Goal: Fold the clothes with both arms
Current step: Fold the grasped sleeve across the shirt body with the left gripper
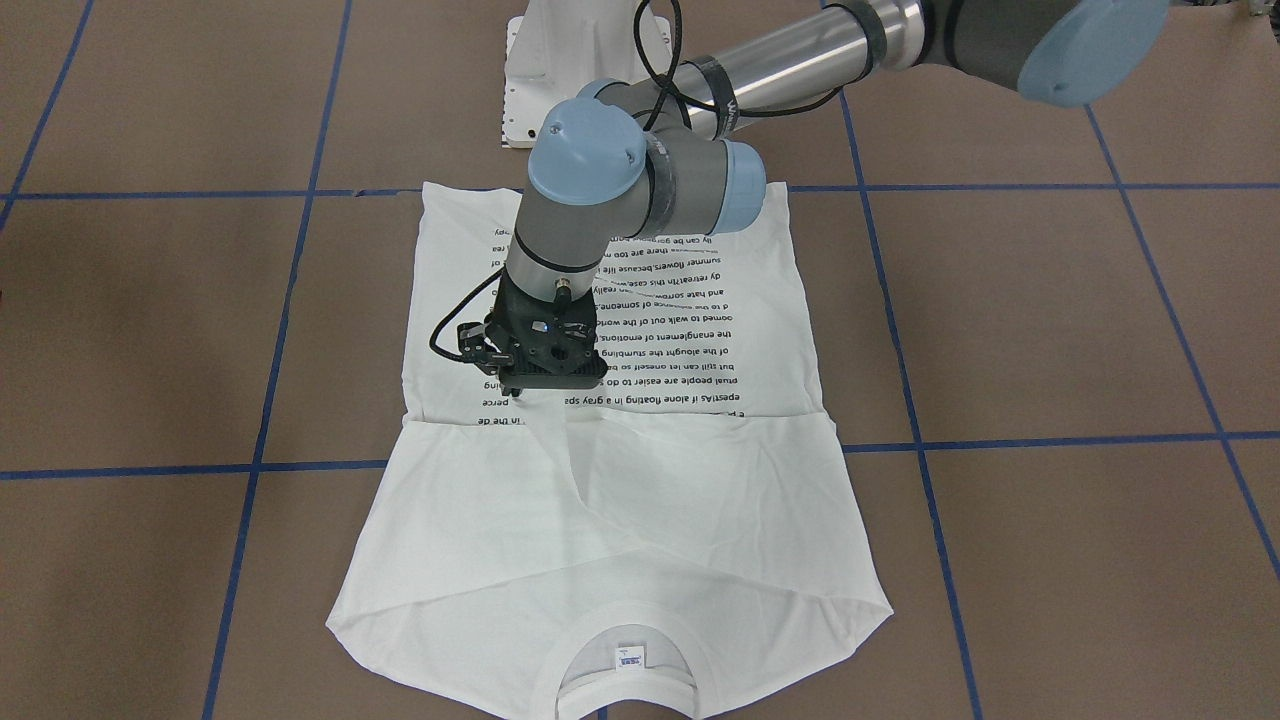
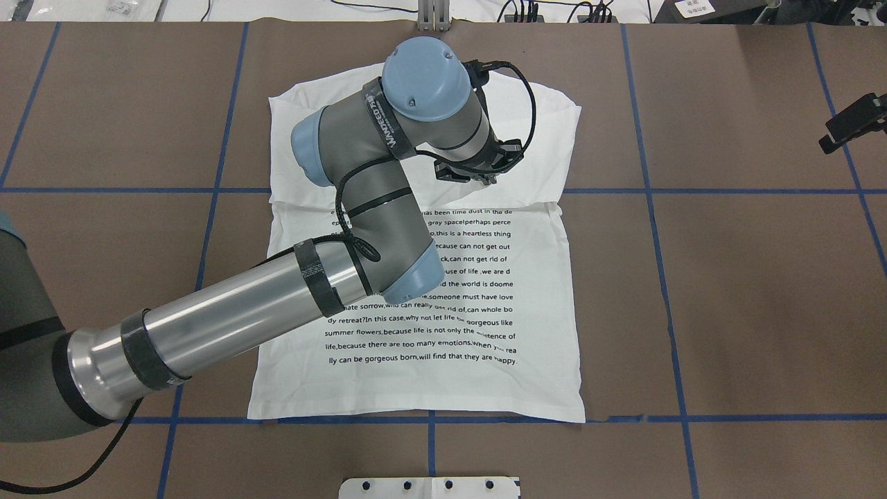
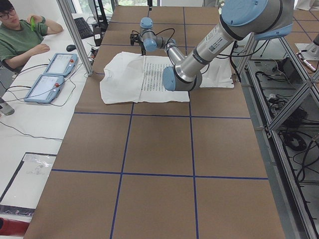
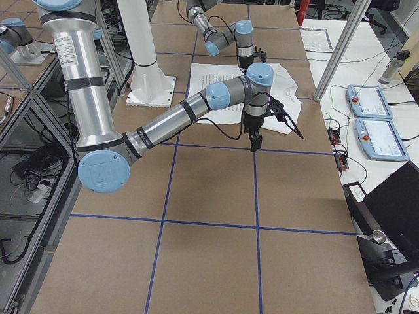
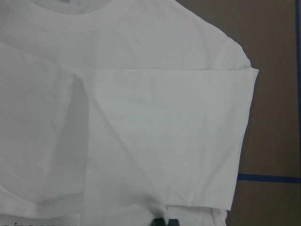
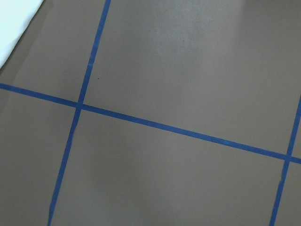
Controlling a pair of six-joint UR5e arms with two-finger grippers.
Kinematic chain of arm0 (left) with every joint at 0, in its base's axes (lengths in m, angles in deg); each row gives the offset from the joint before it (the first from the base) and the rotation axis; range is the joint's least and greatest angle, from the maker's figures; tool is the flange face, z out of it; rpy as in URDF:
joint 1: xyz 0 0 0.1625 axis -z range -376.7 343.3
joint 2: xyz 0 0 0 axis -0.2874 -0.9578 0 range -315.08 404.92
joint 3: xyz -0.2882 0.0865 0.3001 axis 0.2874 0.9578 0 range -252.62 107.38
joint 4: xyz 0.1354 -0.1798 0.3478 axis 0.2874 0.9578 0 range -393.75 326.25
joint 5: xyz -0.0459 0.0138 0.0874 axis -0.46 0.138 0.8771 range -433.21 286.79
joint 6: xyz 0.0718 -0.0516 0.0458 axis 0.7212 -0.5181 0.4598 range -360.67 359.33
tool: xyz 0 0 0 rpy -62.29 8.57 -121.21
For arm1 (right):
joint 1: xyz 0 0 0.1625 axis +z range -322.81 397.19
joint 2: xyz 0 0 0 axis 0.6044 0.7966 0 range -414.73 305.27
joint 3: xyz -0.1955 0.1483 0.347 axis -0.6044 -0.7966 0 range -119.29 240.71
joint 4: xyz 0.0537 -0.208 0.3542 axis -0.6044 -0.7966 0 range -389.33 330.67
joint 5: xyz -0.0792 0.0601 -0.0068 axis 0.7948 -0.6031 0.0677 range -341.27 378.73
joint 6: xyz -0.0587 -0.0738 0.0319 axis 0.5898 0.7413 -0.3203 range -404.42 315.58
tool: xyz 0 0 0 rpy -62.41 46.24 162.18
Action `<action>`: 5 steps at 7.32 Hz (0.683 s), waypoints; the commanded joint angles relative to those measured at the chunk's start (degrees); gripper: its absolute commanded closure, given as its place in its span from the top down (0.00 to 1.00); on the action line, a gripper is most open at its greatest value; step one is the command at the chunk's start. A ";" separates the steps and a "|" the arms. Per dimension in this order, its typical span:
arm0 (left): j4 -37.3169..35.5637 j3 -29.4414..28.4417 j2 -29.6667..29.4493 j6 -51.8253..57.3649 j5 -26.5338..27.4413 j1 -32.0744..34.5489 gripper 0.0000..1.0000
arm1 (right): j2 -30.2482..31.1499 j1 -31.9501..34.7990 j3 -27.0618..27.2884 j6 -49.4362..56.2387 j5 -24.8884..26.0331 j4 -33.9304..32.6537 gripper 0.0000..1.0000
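Observation:
The clothes are one white T-shirt (image 1: 700, 520) lying flat on the brown table, text side up. The printed lines (image 2: 423, 326) cover the half nearer the robot. On the far half the sleeves are folded in over the chest, and the ribbed collar (image 1: 620, 665) is at the far edge. My left gripper (image 1: 515, 392) reaches over the shirt and points down at the folded sleeve's edge. In the left wrist view its fingertips (image 5: 164, 221) are shut on a raised pinch of white fabric (image 5: 155, 117). My right gripper (image 4: 254, 142) hangs high off to the shirt's right; I cannot tell its state.
The white pedestal base (image 1: 570, 70) stands at the robot's side of the table. Blue tape lines (image 6: 141, 123) grid the brown surface. A seated person (image 3: 20, 35) and two control tablets (image 3: 50, 79) are at a side table beyond a metal post (image 3: 75, 35).

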 commanded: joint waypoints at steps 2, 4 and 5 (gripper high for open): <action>-0.21 -0.07 -1.75 0.26 -0.54 -1.16 1.00 | -0.58 -0.34 -0.85 -0.71 0.00 0.17 1.00; -7.89 4.29 -0.27 7.43 -2.29 -0.03 1.00 | -4.87 -2.09 -2.08 -6.74 -0.09 0.25 1.00; -12.73 10.85 3.05 10.43 -2.74 0.94 1.00 | -5.24 -2.80 -2.17 -7.99 -0.09 0.25 1.00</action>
